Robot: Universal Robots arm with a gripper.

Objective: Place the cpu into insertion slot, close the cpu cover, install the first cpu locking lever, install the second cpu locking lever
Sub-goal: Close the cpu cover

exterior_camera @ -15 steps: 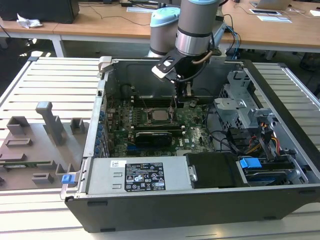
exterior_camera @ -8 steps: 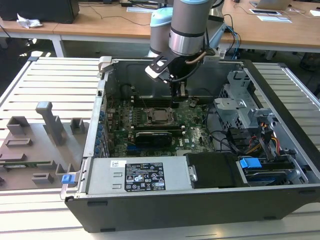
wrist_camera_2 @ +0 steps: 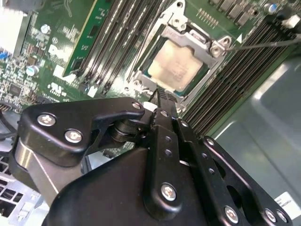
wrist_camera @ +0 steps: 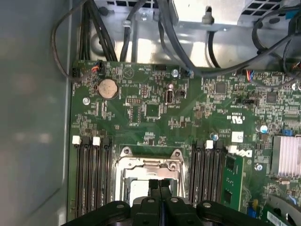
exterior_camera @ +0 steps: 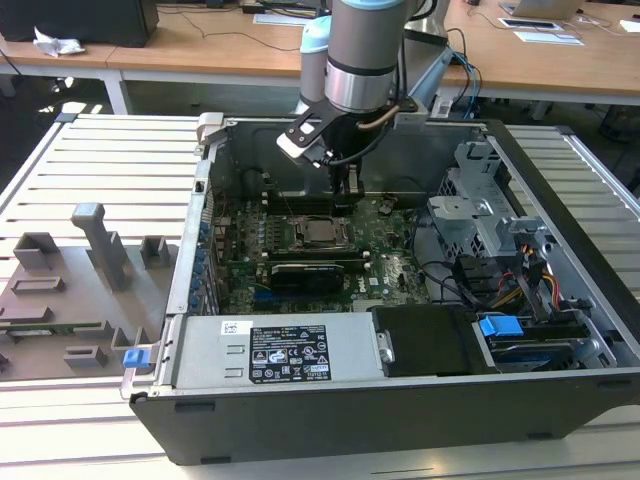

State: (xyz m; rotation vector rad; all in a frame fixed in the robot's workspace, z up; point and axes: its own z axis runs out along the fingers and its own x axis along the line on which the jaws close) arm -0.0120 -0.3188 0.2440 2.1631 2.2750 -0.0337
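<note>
I have the gripper (exterior_camera: 345,195) down inside the open computer case (exterior_camera: 400,420). Its black, bolted fingers (wrist_camera: 154,188) are pressed together, with nothing that I can see between them. In the second wrist view the tips sit just beside the edge of the insertion slot (exterior_camera: 303,233); I cannot tell whether they touch it.

The cpu (wrist_camera_2: 176,66), a flat square with a dull pale sheen, lies seated in the slot. The cpu cover (wrist_camera_2: 202,42), a thin silvery stamped frame, lies flat around it with the chip showing through its window. A thin bare metal rod (wrist_camera_2: 263,44) runs from the cover's corner out over the long black memory slots (wrist_camera_2: 235,75); I cannot tell whether it is latched.

The motherboard (wrist_camera: 150,108) is glossy green and crowded with small parts, among them a round silver coin cell (wrist_camera: 107,88) and a ribbed heat sink (wrist_camera: 287,155).

The case stands on a slatted grey metal desk (exterior_camera: 100,160). On the exterior view's left lies a matte grey fixture plate (exterior_camera: 70,290) with blocky holders. Far behind are wooden desks (exterior_camera: 200,45).
</note>
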